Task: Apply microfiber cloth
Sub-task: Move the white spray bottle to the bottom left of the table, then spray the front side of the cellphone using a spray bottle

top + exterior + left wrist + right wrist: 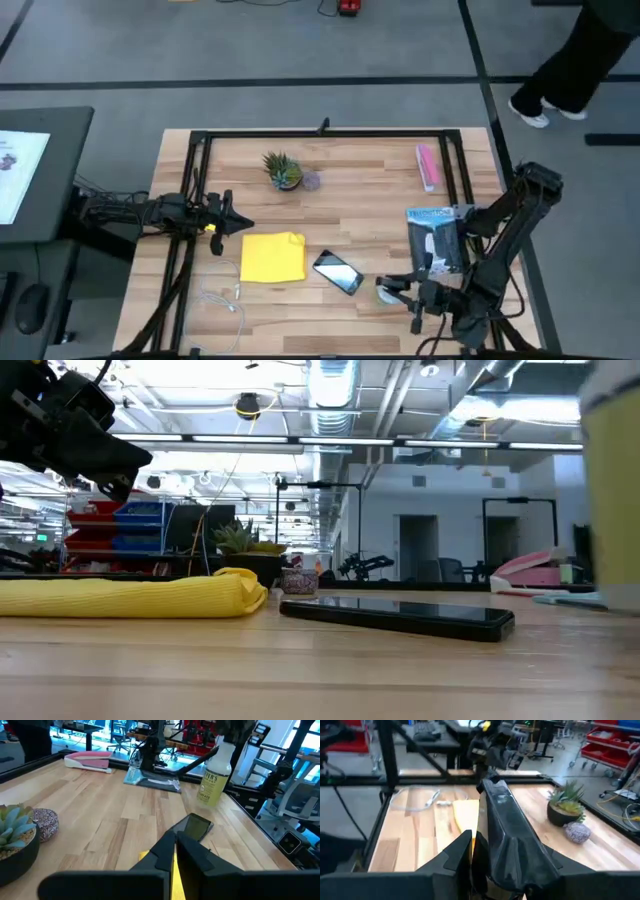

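The yellow microfiber cloth [272,257] [130,598] lies flat, bunched at one edge, left of centre on the table. The black smartphone [337,272] [195,826] lies flat just to its right. My left gripper [245,226] [174,845] is shut and hovers above the cloth's far left corner, touching nothing. A spray bottle [214,777] [385,291] of yellow-green liquid is held upright right of the phone. My right gripper [398,292] [476,845] is at the bottle's top, reaching in from the table's right. My right gripper comes level from the table's right onto the top of the spray bottle, at its dark spray head [502,825]. The head itself covers the place of contact, so the kind of hold cannot be told. The bottle is held upright with its base a little above the table.
A potted succulent [283,172] and a small round stone [311,181] stand at the far middle. A pink-and-white stapler [427,166] and a blue-and-white package [432,240] lie at the right. A white cable [225,298] lies near left. A person [580,60] walks beyond the table.
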`<state>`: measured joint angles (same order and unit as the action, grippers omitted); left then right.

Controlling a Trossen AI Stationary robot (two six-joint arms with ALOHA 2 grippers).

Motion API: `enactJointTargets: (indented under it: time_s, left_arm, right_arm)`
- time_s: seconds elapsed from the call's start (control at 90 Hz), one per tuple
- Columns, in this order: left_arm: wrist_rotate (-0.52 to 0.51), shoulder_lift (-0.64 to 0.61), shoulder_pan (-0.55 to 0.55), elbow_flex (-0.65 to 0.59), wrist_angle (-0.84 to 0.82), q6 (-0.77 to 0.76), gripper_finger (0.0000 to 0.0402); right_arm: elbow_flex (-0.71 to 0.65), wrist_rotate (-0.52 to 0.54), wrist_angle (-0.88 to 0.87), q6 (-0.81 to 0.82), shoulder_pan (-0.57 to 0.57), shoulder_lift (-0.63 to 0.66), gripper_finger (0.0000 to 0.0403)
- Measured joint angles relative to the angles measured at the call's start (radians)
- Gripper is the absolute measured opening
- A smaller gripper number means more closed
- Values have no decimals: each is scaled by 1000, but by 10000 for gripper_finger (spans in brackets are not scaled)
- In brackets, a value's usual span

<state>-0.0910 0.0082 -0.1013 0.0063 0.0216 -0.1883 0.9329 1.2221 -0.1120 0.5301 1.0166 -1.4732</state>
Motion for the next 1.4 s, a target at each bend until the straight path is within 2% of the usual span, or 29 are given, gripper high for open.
enactJointTargets:
  time_s: [0.244, 0.478, 0.667, 1.022, 1.256, 1.4]
  left_arm:
    - [0, 0, 0, 0, 0, 0, 0]
    - [0, 0, 0, 0, 0, 0, 0]
    - [0, 0, 0, 0, 0, 0, 0]
    - [0, 0, 0, 0, 0, -51, 0]
    - [-45, 1, 0, 0, 72, 69, 2]
    - [-52, 26, 0, 23, 98, 92, 27]
  right_arm:
    - [5, 1, 13, 74, -4, -65, 113]
    - [-3, -71, -14, 144, -2, -44, 194]
    - [-3, -71, -33, 137, -3, -40, 231]
    - [-2, -78, -42, 1, 11, 93, 230]
    - [-1, -97, -37, -40, 36, 221, 230]
    - [-1, -96, -12, -106, 45, 289, 230]
